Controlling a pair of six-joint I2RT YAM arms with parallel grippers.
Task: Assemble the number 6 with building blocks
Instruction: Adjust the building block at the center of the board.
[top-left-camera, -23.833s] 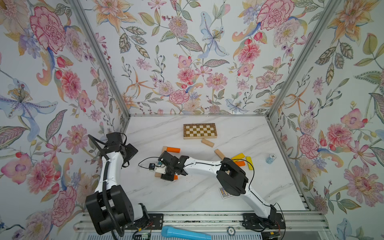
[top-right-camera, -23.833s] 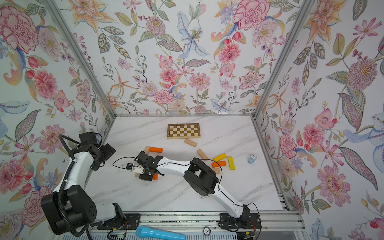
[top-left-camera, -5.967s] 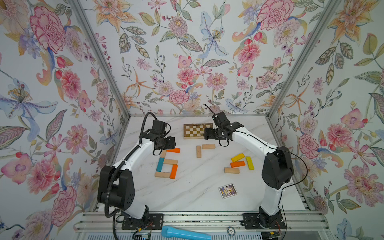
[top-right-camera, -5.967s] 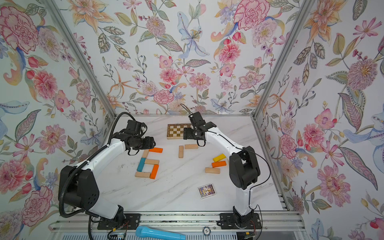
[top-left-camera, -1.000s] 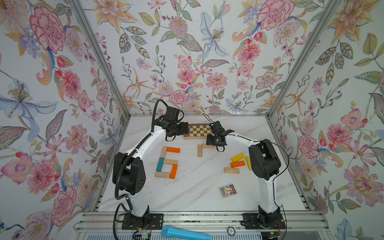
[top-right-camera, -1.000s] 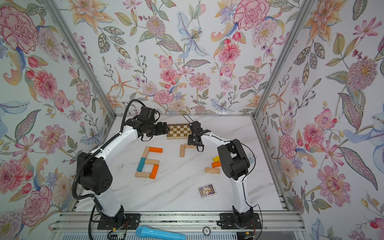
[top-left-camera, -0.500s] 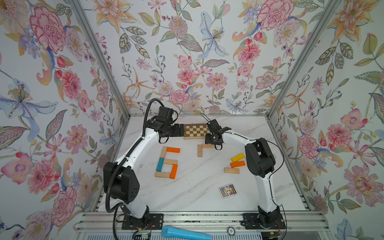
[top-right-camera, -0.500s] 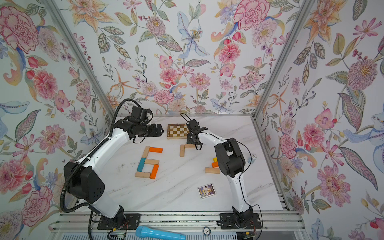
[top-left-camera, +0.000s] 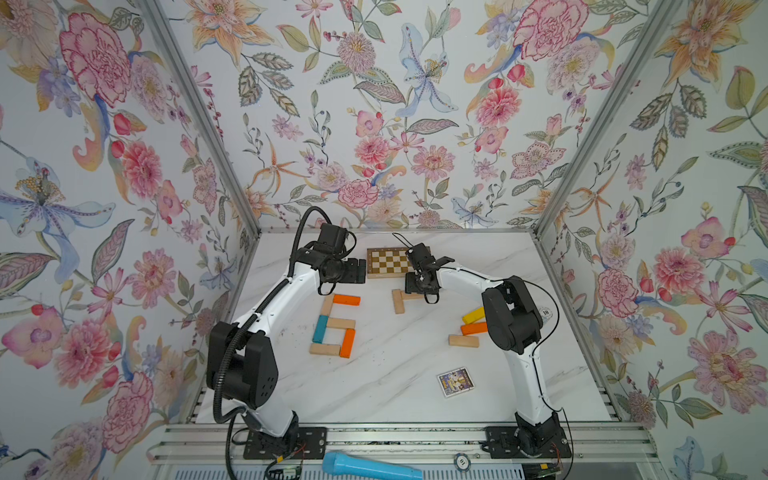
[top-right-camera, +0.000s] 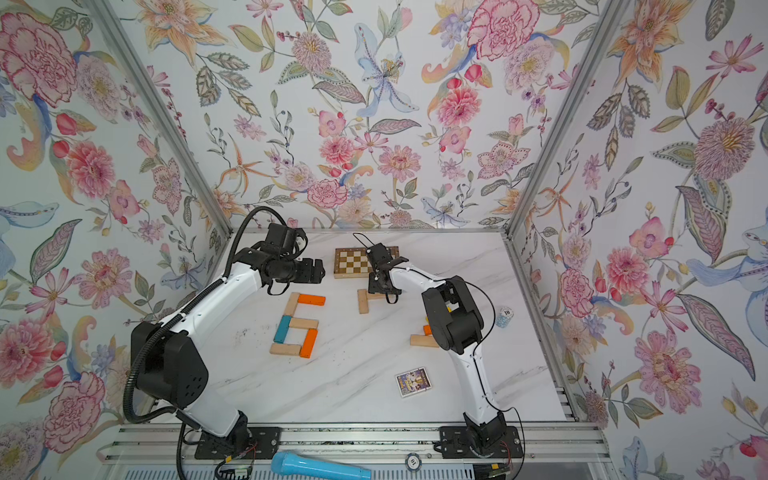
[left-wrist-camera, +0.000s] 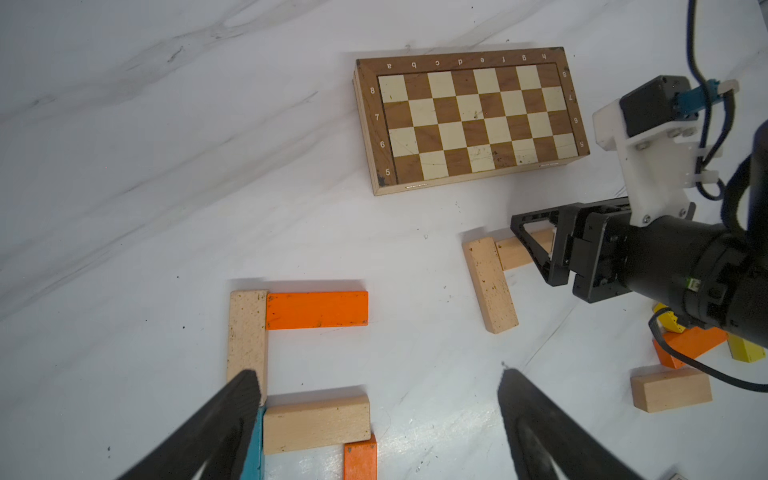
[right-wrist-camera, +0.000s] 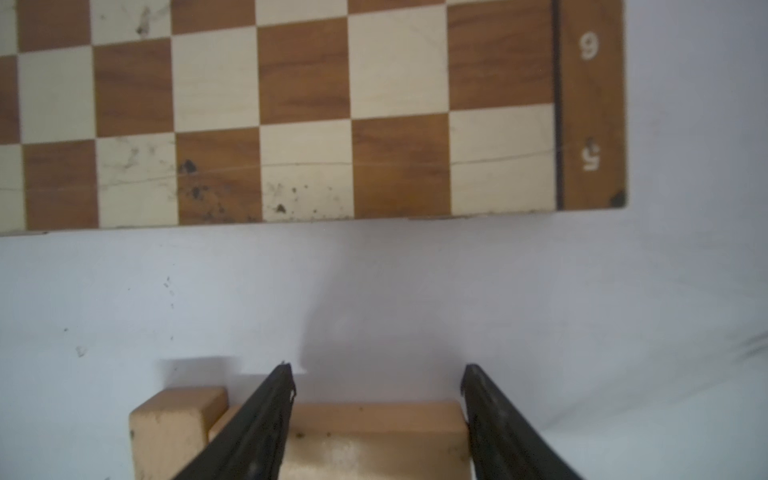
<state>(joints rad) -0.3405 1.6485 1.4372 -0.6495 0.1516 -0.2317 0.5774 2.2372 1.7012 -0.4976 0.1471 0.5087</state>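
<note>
While left fingers (left-wrist-camera: 232, 424) hang wide and empty, we cannot tell if the half-spread right fingers (right-wrist-camera: 266, 424) grip the pale block (right-wrist-camera: 374, 432); dragging it could skew its neighbour (right-wrist-camera: 170, 424).

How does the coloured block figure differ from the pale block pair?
The block figure has six blocks, the block pair two. The figure mixes pale, orange and teal and reads as a 6; the pair is all pale, an L. Only the pair has the right gripper over it. Both lie flat.
</note>
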